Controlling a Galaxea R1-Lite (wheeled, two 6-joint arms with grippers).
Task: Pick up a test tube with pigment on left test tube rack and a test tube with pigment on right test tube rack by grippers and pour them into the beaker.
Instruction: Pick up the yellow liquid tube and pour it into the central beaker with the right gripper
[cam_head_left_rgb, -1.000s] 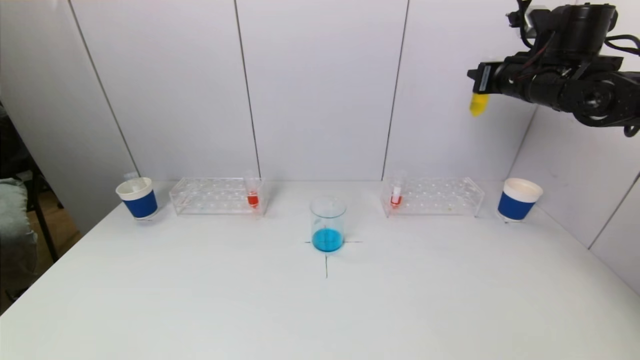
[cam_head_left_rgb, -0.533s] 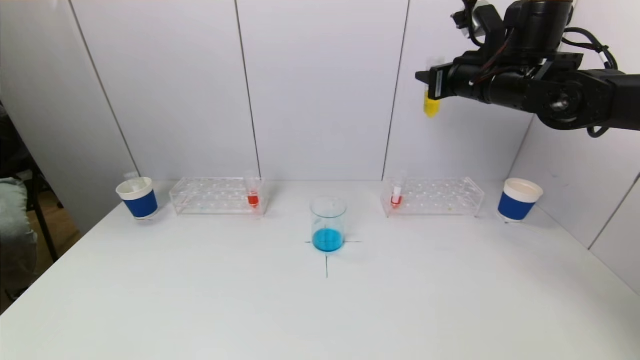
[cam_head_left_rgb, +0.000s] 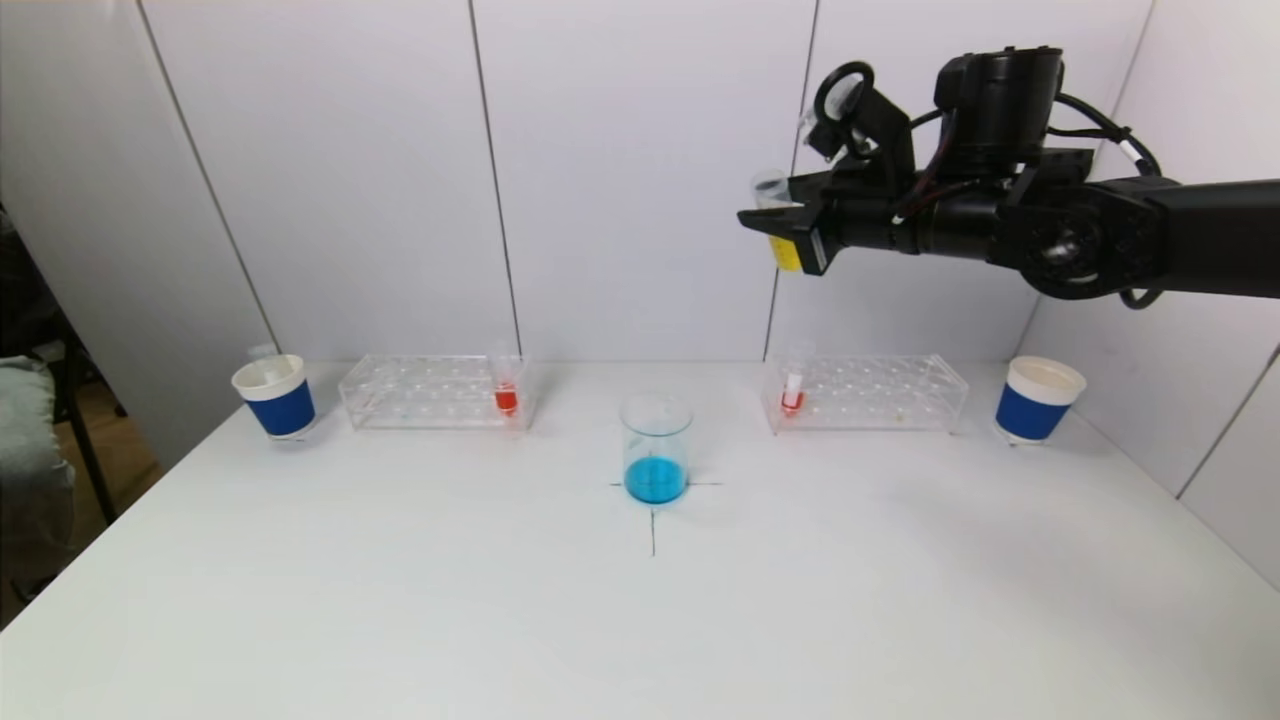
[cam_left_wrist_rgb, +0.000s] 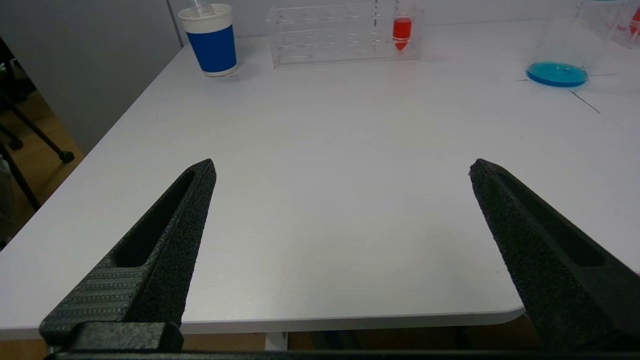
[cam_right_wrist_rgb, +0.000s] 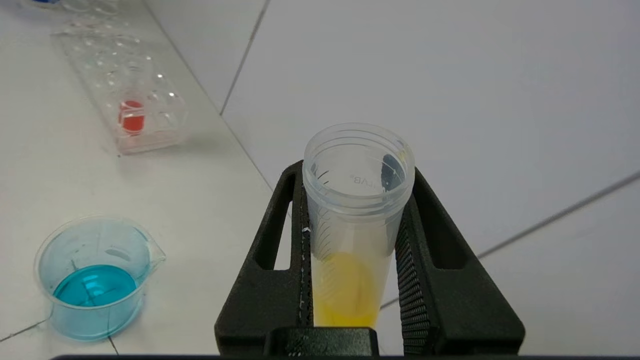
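Note:
My right gripper (cam_head_left_rgb: 775, 222) is shut on a test tube (cam_head_left_rgb: 768, 188) holding yellow pigment, roughly upright and high above the table. It hangs over the left end of the right rack (cam_head_left_rgb: 870, 392), to the right of the beaker (cam_head_left_rgb: 656, 450) of blue liquid. In the right wrist view the fingers clamp the tube (cam_right_wrist_rgb: 355, 220) on both sides, and the beaker (cam_right_wrist_rgb: 92, 280) lies below. A red-filled tube (cam_head_left_rgb: 505, 385) stands in the left rack (cam_head_left_rgb: 430, 392), another (cam_head_left_rgb: 793, 385) in the right rack. My left gripper (cam_left_wrist_rgb: 342, 165) is open and empty over the table's near left edge, outside the head view.
A blue-and-white paper cup (cam_head_left_rgb: 275, 395) with a clear tube in it stands left of the left rack. A second cup (cam_head_left_rgb: 1038, 398) stands right of the right rack. A white wall runs close behind the racks. A black cross is marked under the beaker.
My right arm has swung to the left and come down a little, carrying the yellow tube from the far right to above the right rack's left end. Nothing else has moved.

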